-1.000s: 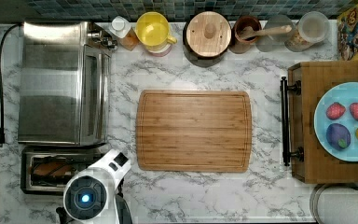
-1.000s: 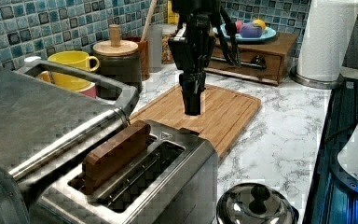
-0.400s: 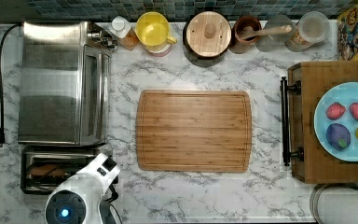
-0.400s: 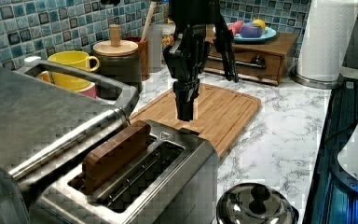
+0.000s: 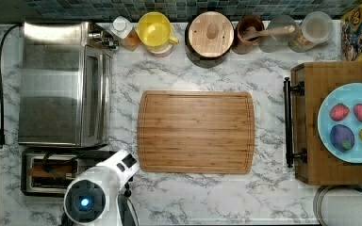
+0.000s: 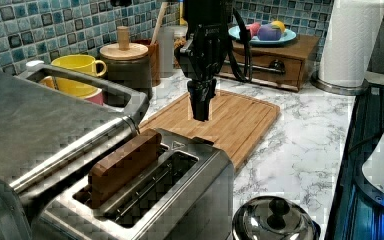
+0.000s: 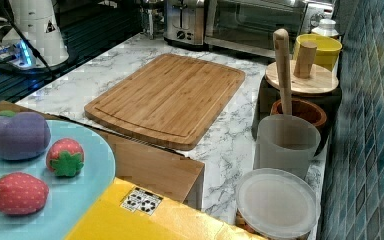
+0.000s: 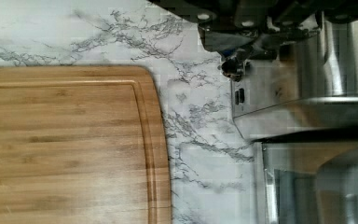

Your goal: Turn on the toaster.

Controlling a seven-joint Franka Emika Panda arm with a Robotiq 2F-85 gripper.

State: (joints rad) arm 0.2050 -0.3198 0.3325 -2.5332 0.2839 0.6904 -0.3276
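The toaster (image 5: 37, 187) is a small brushed-steel box at the top view's lower left, in front of the toaster oven. It fills the foreground of the left view as toaster (image 6: 180, 185), with a brown slice (image 6: 125, 167) standing in one of its slots. My gripper (image 6: 200, 109) points straight down with its fingers shut and holds nothing. It hangs just above the toaster's end that faces the cutting board. In the top view my white wrist (image 5: 94, 193) covers that end. The wrist view has the toaster's steel end (image 8: 279, 98) close beside my fingers.
The large toaster oven (image 5: 63, 82) stands right behind the toaster. A wooden cutting board (image 5: 195, 132) lies mid-counter. A yellow mug (image 5: 154, 29) and jars line the back wall. A wooden box (image 5: 311, 127) carries a plate of fruit. A pot lid (image 6: 272, 222) sits near the toaster.
My wrist has swung a little over the toaster's end, first toward the top view's lower left, then back right. The gripper has stayed shut and sits slightly lower.
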